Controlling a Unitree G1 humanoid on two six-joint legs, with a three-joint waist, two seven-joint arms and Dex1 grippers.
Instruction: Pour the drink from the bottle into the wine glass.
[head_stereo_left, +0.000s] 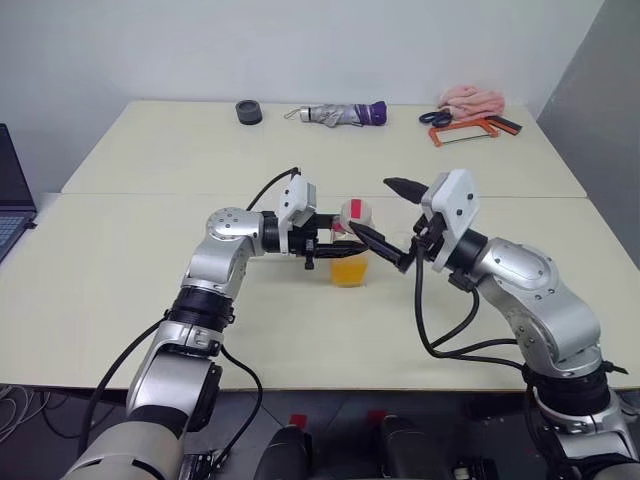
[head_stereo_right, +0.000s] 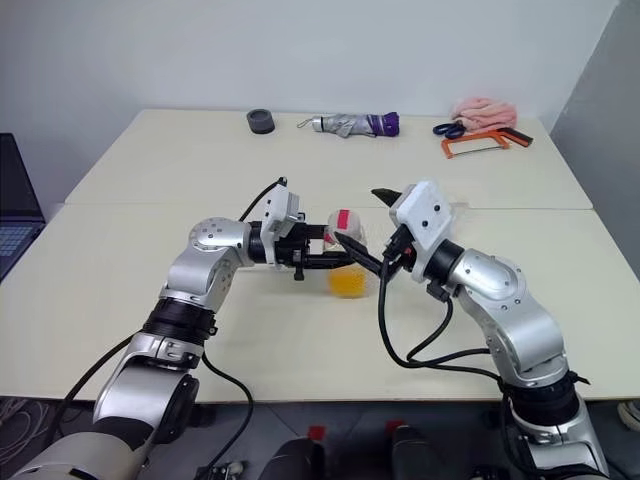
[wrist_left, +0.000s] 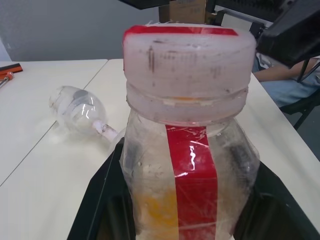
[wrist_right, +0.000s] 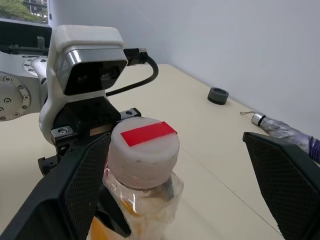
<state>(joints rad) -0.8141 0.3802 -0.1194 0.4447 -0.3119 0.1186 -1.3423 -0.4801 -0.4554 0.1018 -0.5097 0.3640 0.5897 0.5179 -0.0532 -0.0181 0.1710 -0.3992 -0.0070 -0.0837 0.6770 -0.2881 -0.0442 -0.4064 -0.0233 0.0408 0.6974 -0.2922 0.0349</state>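
A small clear bottle (head_stereo_left: 352, 245) with a red label strip and a white cap (wrist_right: 144, 149) stands upright at mid-table. The orange drink (head_stereo_left: 349, 270) fills its lower part. My left gripper (head_stereo_left: 343, 246) is shut on the bottle's body from the left, its black fingers (wrist_left: 102, 200) pressed against both sides. Coming from the right, my right gripper (head_stereo_left: 371, 207) is open, with one finger (wrist_right: 75, 192) close beside the cap and the other well clear of it. The wine glass (wrist_left: 82, 111) appears to lie on its side on the table beyond the bottle.
Along the far edge of the table (head_stereo_left: 150, 260) lie a black round object (head_stereo_left: 249, 112), a folded umbrella (head_stereo_left: 340, 115), scissors (head_stereo_left: 435, 117), an orange hacksaw (head_stereo_left: 465, 131) and a pink cloth (head_stereo_left: 472, 98). A laptop (head_stereo_left: 12, 200) sits at the left edge.
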